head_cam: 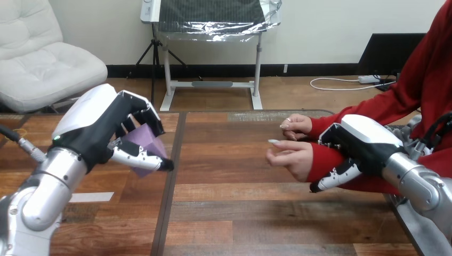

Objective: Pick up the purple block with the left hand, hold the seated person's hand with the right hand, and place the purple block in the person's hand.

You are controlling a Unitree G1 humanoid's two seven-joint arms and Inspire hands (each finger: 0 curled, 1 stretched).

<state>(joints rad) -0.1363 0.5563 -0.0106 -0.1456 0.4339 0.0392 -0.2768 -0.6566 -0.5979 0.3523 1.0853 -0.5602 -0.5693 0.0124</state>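
My left hand (98, 130) is raised above the table's left part, its fingers and thumb curled round the purple block (145, 145), which shows between them. At the right, the person's hand (292, 158) is held with the thumb on top over the table on a red sleeve. My right hand (358, 143) lies over that sleeve at the wrist, with its thumb along the near side of the forearm and its fingers curled over the top. A second hand of the person (296, 125) rests just behind, loosely closed.
The wooden table (234, 213) has a dark seam running down its left-middle. A strip of white tape (91, 197) lies on the table near my left arm. Open tabletop stretches between my left hand and the person's hand.
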